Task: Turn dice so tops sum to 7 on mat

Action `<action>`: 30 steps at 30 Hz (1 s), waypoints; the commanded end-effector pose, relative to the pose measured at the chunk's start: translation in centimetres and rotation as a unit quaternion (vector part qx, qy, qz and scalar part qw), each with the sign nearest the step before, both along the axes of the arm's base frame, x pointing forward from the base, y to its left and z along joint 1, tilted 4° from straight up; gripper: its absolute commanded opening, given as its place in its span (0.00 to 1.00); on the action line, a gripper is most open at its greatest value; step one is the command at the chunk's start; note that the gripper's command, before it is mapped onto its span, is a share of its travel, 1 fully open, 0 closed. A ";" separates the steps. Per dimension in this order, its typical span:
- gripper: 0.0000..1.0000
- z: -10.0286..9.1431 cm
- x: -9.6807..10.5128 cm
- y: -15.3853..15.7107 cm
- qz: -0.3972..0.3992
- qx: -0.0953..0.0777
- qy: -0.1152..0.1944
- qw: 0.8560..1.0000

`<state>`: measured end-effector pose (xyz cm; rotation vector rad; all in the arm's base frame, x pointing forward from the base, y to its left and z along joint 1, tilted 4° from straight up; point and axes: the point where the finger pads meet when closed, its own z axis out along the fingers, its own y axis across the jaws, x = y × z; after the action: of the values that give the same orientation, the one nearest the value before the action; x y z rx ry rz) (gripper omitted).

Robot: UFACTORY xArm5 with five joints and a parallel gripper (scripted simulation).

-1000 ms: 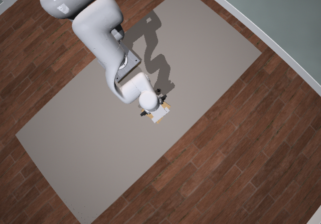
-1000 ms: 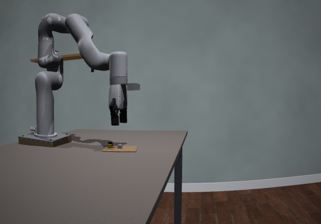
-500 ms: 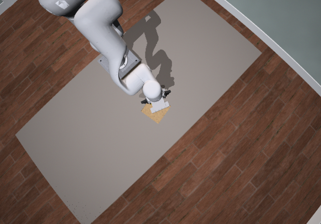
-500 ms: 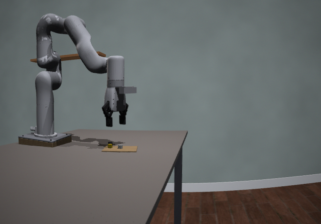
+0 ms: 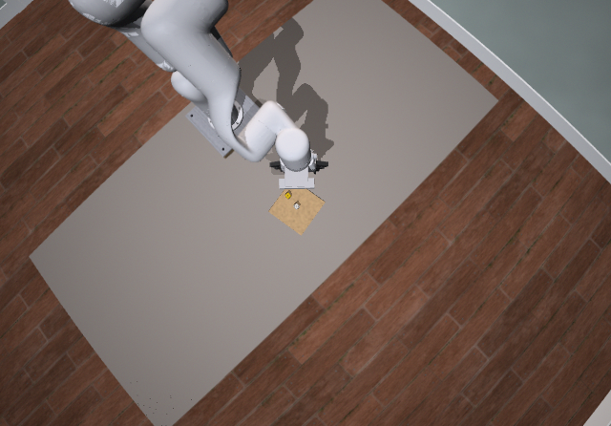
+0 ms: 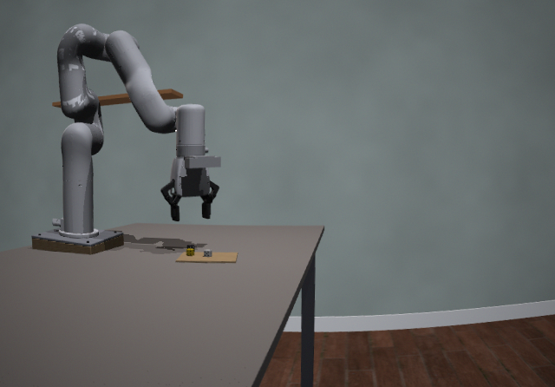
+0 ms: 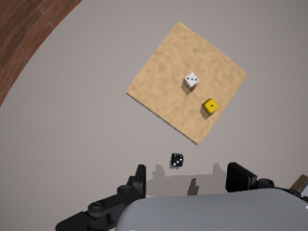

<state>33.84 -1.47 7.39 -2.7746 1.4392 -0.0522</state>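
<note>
The white die (image 5: 296, 205) (image 6: 207, 253) (image 7: 192, 79) sits flat on the tan square mat (image 5: 302, 223) (image 6: 226, 258) (image 7: 156, 82), with three pips on top. The yellow die (image 5: 287, 195) (image 6: 190, 252) (image 7: 211, 106) sits flat on the mat near one edge, with one pip on top. The black die (image 7: 177, 160) lies on the table off the mat; its top number is hard to read. It is hidden under the arm in the top view and partly behind the yellow die in the exterior view. My gripper (image 6: 191, 218) (image 7: 187, 177) is open and empty, high above the table, on the black die's side of the mat.
The grey table (image 5: 197, 287) (image 6: 112, 306) surrounds the mat. The arm's base plate (image 5: 209, 133) (image 6: 71, 239) stands on the table behind the gripper. The table's edge lies beyond the mat, with wooden floor (image 5: 419, 287) below. A brown shelf (image 6: 170, 94) is on the wall behind the arm.
</note>
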 end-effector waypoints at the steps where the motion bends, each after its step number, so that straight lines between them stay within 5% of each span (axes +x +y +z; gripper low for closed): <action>1: 1.00 -0.1 -0.5 1.0 -0.043 0.002 -0.005 0.999; 2: 0.31 -0.1 -0.5 1.0 -0.043 0.002 -0.005 0.999; 30: 0.31 -0.1 -0.5 1.0 -0.043 0.002 -0.005 0.999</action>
<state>33.21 -0.47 7.15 -2.7050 1.5536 -0.0606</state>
